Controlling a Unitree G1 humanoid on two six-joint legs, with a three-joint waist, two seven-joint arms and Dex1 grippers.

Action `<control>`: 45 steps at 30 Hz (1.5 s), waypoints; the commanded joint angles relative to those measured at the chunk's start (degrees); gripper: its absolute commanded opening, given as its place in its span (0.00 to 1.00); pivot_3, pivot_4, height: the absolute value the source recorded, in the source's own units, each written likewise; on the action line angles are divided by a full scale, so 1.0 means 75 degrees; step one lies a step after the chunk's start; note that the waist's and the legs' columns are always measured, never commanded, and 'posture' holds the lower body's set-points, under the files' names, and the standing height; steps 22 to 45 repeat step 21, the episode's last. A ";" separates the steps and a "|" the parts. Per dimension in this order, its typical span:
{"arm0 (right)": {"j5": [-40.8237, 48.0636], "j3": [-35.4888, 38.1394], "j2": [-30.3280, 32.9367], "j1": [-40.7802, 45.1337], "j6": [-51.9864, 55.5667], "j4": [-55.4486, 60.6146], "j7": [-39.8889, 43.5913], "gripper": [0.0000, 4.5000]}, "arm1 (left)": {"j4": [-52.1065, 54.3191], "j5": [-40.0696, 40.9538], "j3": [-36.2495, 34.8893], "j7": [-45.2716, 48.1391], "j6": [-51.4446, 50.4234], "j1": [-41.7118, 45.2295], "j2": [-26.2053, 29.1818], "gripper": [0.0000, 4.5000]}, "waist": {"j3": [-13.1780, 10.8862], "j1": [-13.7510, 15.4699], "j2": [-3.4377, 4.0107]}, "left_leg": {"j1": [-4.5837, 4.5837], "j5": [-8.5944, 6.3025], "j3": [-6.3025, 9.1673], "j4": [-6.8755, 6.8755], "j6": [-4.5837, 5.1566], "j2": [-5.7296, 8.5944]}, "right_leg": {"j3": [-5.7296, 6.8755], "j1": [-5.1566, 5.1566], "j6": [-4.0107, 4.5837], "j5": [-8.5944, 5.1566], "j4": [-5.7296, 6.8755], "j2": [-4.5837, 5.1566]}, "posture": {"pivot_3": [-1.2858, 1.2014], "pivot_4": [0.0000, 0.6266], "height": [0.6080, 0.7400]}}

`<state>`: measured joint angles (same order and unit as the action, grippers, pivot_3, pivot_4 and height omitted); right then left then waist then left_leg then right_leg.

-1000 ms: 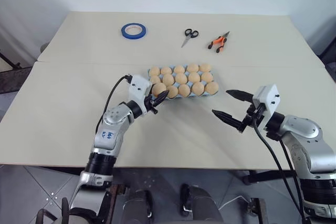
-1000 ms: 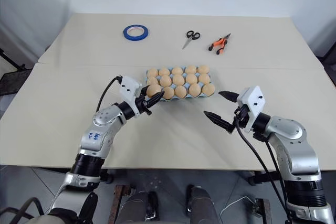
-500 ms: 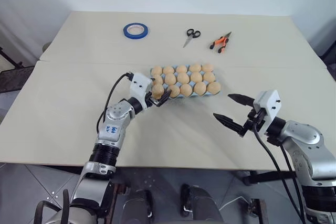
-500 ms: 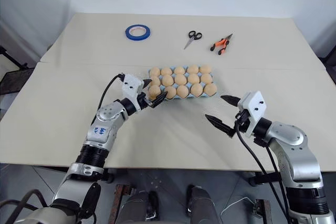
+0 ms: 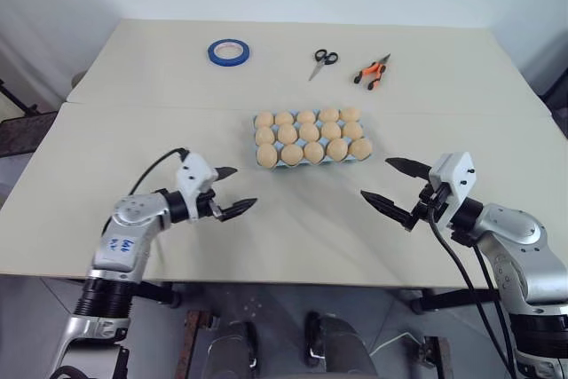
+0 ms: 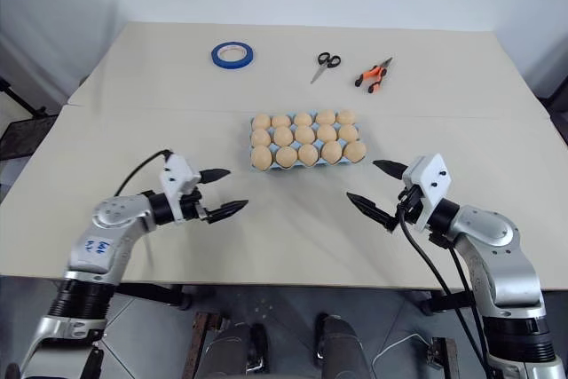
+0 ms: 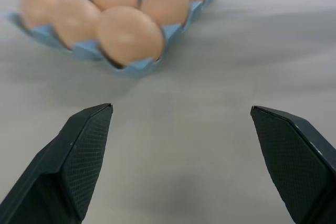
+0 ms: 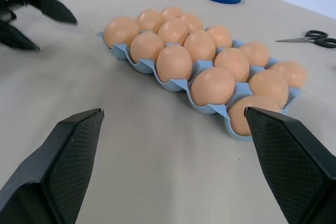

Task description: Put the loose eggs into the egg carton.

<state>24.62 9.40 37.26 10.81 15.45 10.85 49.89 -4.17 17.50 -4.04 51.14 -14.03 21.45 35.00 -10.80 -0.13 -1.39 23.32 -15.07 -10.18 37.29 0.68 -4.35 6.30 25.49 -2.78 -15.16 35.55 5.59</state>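
Egg carton (image 5: 311, 138) looks full mid-tabletop (image 5: 106, 166); bare room all round, both pincers spread empty: left (image 5: 233, 191) at 8 o'clock, right (image 5: 390, 183) at 4.

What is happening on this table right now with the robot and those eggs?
A two-armed robot is filling a light blue moulded egg carton with tan-orange eggs. Every cup that shows holds an egg, and none lies loose on the beige table. The left pincer and right pincer both hover open and empty on either side of the carton, touching nothing. The job looks done.
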 commanded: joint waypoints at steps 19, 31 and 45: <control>-0.0253 0.0359 0.1146 0.1256 -0.1226 -0.2552 0.1735 1.00 | -0.2818 0.0378 -0.0780 0.2020 0.1263 0.1943 0.0793 1.00 | 0.0000 -0.0049 0.0000 | -0.0002 0.0019 -0.0013 -0.0003 0.0029 -0.0003 | 0.0001 0.0003 -0.0002 0.0000 0.0006 -0.0017 | 0.52 0.24 1.00; -0.0247 0.0362 0.1102 0.1223 -0.1201 -0.2485 0.1685 1.00 | -0.2875 0.0481 -0.0780 0.2196 0.1224 0.1965 0.0766 1.00 | 0.0000 -0.0047 0.0000 | -0.0001 0.0020 -0.0013 -0.0003 0.0029 -0.0002 | 0.0001 0.0003 -0.0002 0.0000 0.0006 -0.0017 | 0.52 0.24 1.00; -0.0247 0.0362 0.1102 0.1223 -0.1201 -0.2485 0.1685 1.00 | -0.2875 0.0481 -0.0780 0.2196 0.1224 0.1965 0.0766 1.00 | 0.0000 -0.0047 0.0000 | -0.0001 0.0020 -0.0013 -0.0003 0.0029 -0.0002 | 0.0001 0.0003 -0.0002 0.0000 0.0006 -0.0017 | 0.52 0.24 1.00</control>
